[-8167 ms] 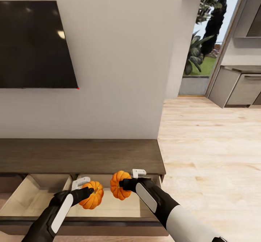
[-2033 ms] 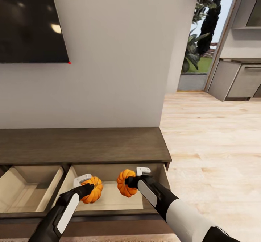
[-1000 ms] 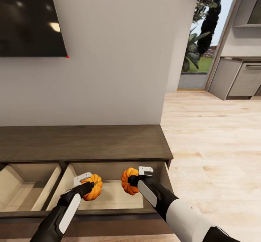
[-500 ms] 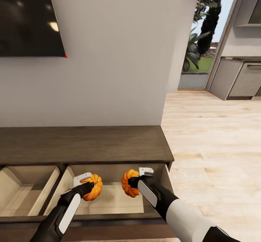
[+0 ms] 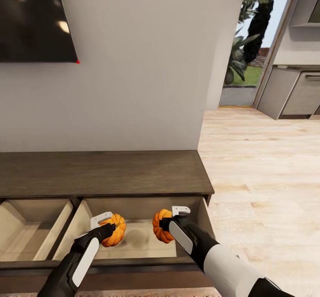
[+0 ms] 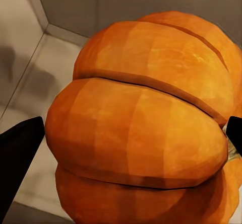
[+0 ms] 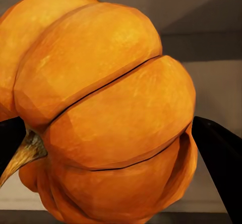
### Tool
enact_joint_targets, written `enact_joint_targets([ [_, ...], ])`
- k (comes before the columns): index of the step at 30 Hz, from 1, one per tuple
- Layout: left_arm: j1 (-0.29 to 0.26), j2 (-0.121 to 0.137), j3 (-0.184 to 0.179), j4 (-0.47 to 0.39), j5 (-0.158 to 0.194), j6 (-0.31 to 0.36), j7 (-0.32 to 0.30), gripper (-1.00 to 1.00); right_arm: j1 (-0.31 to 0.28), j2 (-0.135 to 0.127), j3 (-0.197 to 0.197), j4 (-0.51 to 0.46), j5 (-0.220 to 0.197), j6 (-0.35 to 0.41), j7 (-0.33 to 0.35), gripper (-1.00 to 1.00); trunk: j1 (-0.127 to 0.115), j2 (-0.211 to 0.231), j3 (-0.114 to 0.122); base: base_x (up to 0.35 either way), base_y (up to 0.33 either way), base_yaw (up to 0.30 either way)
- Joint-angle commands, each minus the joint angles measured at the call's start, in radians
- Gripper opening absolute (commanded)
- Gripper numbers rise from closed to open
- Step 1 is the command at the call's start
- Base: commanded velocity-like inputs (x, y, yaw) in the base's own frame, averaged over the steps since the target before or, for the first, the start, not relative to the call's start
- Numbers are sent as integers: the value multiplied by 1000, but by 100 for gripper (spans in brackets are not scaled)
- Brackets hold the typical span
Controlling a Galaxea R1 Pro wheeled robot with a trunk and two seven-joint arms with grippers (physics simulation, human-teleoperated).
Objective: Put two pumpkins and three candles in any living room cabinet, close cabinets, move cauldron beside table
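Orange pumpkins are clamped in the left hand (image 5: pixel 108 230) and right hand (image 5: pixel 169 222) over the cabinet's (image 5: pixel 106 172) open drawer.

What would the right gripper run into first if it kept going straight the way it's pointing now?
The right gripper is shut on a pumpkin. Beyond it, the pale floor of the cabinet's open drawer looks first in line, though depth is unclear.

The head camera looked down over the open drawer (image 5: pixel 138 243), while each wrist camera sat close against a pumpkin (image 6: pixel 146 128) inside it.
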Motion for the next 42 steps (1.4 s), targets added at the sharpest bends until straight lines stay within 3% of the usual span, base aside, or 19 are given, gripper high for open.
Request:
enact_joint_targets([
  [1,-1,1,-4,-2,9,2,11,-100,-1,0,3,-1,-4,2,-7,-100,0,-1,-5,0,0,0],
  [8,-1,1,-4,-2,8,1,11,-100,-1,0,3,-1,-4,-1,-6,-100,2,-2,-20,0,0,0],
  [18,-1,1,-3,-2,8,-1,11,-100,-1,0,3,-1,-4,-2,-6,-100,2,-2,-20,0,0,0],
  [19,-1,1,-3,-2,8,0,11,-100,-1,0,3,-1,-4,-2,-6,100,2,-2,-20,0,0,0],
  [26,-1,1,-2,-3,8,4,9,-100,-1,0,3,-1,-4,-2,-6,100,2,-2,-20,0,0,0],
  [27,-1,1,-2,-3,8,4,9,100,-1,0,3,-1,-4,-2,-6,100,2,-2,-20,0,0,0],
  [35,-1,1,-2,-3,9,5,9,100,-1,0,3,-1,-4,-2,-6,100,2,-2,-20,0,0,0],
  [42,-1,2,0,-8,10,23,10,100,-1,0,3,-1,-4,-1,-6,100,-1,0,7,0,0,0],
])
